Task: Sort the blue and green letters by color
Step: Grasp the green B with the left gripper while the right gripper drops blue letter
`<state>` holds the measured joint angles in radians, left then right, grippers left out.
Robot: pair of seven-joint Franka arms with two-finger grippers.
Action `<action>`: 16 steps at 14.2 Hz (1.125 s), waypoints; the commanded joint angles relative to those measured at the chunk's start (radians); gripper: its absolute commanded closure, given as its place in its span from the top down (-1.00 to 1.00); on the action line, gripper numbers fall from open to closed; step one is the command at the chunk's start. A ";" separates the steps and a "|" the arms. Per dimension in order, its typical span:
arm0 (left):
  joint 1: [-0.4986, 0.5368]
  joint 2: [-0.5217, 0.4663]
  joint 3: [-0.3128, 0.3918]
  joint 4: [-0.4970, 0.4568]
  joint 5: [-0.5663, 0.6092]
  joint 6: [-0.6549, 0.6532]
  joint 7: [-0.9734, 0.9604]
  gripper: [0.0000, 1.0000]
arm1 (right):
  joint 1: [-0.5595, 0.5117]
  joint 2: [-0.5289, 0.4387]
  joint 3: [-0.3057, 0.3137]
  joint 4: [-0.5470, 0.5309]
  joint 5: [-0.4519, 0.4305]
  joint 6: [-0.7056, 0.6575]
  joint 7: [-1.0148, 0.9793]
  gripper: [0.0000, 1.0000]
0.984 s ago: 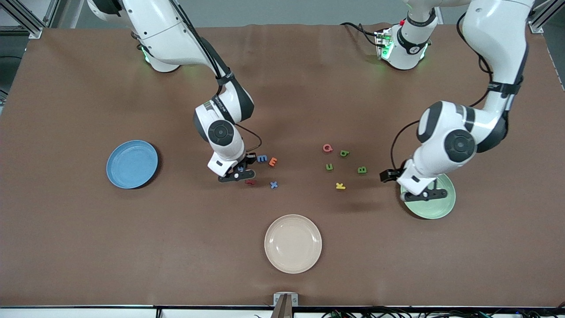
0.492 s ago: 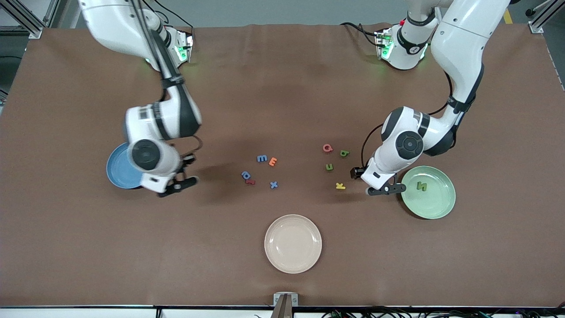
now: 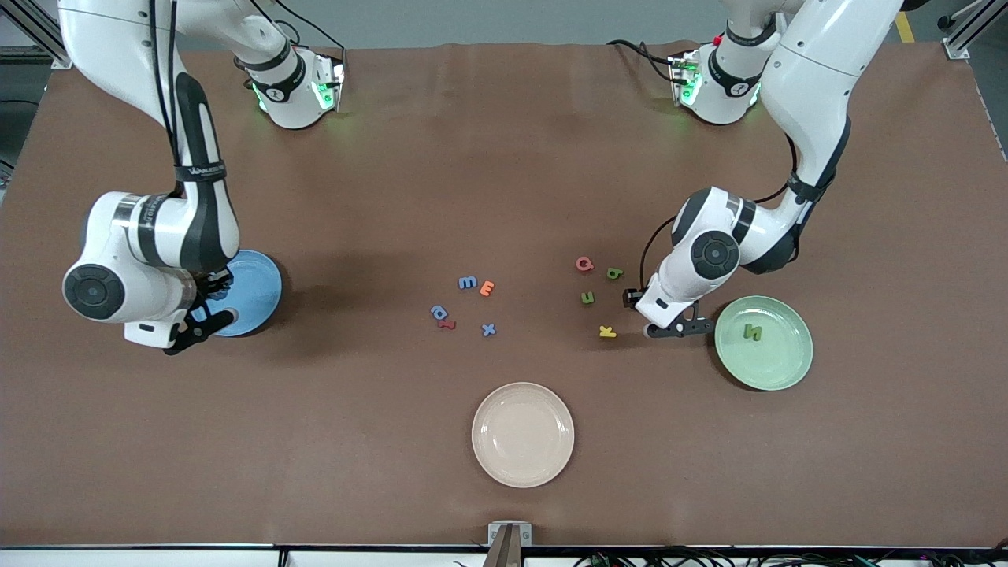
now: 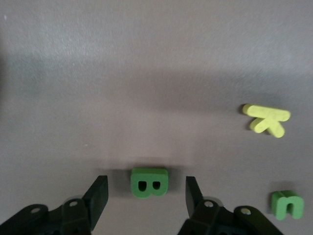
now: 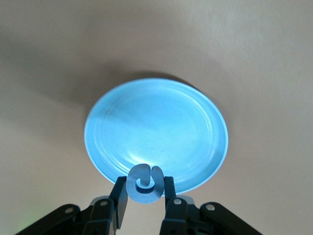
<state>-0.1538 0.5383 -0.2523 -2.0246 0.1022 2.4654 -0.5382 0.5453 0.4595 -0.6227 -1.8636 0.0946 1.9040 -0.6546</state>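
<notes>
My left gripper (image 3: 679,327) is down at the table beside the green plate (image 3: 780,364), open, one finger on each side of a green B (image 4: 149,182) with a gap on both sides. A green N (image 3: 753,332) lies on that plate. Green q (image 3: 615,273) and u (image 3: 587,298) lie nearby. My right gripper (image 3: 201,319) hangs over the rim of the blue plate (image 3: 256,287), shut on a pale blue rounded letter (image 5: 145,183). Blue m (image 3: 468,282), x (image 3: 489,330) and another blue letter (image 3: 438,313) lie mid-table.
A yellow K (image 3: 607,331) lies close to the left gripper. A pinkish G (image 3: 583,264), an orange E (image 3: 487,288) and a red letter (image 3: 447,324) sit among the others. A beige plate (image 3: 523,434) stands nearest the front camera.
The right arm carried the blue letter from the mid-table cluster to the blue plate. The left gripper left the N on the green plate, moved to the B, and its fingers narrowed.
</notes>
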 commanded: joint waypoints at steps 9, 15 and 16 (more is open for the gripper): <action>0.008 0.006 0.002 -0.011 0.025 0.029 -0.029 -0.46 | 0.146 -0.076 0.011 -0.055 0.103 0.004 0.374 1.00; 0.065 -0.099 0.008 0.000 0.027 -0.022 -0.009 -0.98 | 0.375 -0.058 0.015 -0.039 0.247 0.128 0.630 1.00; 0.092 -0.115 0.008 0.001 0.028 -0.028 0.007 -0.99 | 0.411 -0.035 0.017 -0.029 0.255 0.166 0.630 1.00</action>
<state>-0.1047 0.4877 -0.2433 -2.0085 0.1086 2.4701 -0.5453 0.9044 0.4176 -0.5969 -1.8865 0.3177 2.0159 -0.0412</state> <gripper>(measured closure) 0.652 0.000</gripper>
